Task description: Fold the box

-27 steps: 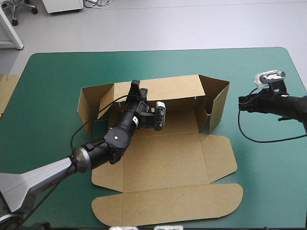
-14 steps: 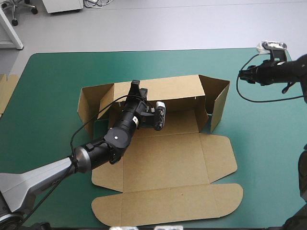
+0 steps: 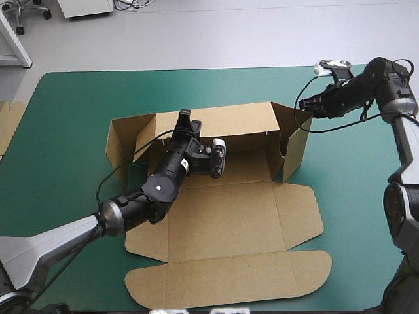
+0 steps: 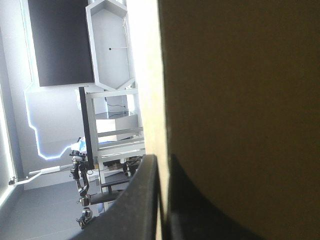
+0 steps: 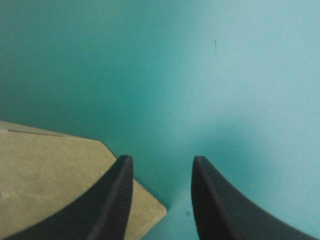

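While the left gripper (image 3: 185,118) clamps the top edge of the raised back wall (image 3: 236,121), its fingers (image 4: 142,200) all but closed with the board between them, the piece stands part-formed.

Item: box (image 3: 222,216), brown board, mid-table on the teal-green cover (image 3: 78,104).

Condition: back wall upright in the left gripper's clamp, with an end flap upright to each side of that gripper. The rest lies flat in front of it, lid (image 3: 229,281) outermost.

Orientation: long axis crosswise to the left gripper's fingers, parallel to the table's far edge. Open face up; lid's rounded edge toward the near edge.

Right gripper (image 3: 306,106): fingers (image 5: 112,200) apart, empty, just beside the right end flap (image 3: 298,140). One flap corner lies under one finger, with bare cover between and ahead.

Step in hand, as judged: turning that flap inward. Hold the left clamp firm so the wall cannot lean. Press the flap's outer face squarely, letting it hinge on its crease without buckling.

Also present: spare board (image 3: 8,124) at the table's left edge, well apart from both grippers.
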